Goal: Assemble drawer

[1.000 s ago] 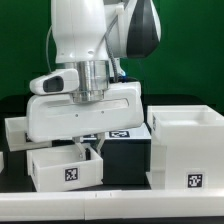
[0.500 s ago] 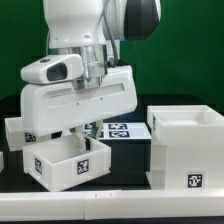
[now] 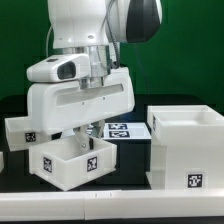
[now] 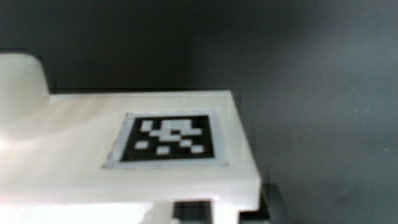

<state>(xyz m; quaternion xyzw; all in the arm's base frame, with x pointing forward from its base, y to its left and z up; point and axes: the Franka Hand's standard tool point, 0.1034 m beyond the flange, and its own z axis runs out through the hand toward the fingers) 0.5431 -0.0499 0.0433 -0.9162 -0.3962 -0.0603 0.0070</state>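
Dark counter [image 3: 126, 170], green backdrop [image 3: 190, 50]. End effector [image 3: 84, 142] pinches tray [image 3: 66, 170] wall; tray turned. Straighten it before sliding toward casing [image 3: 186, 150], three o'clock.

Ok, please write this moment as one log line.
gripper: shut on small tray | small tray: turned | casing: exterior view's right, apart

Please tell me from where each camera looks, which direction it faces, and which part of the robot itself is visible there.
Exterior view: off the arm, set low, facing the arm, whose hand grips the turned tray; the casing stands on the exterior view's right.
Wrist view: on the wrist, looking down onto the tray and the dark table; no robot part shows clearly.
Shared: the tray and its marker.
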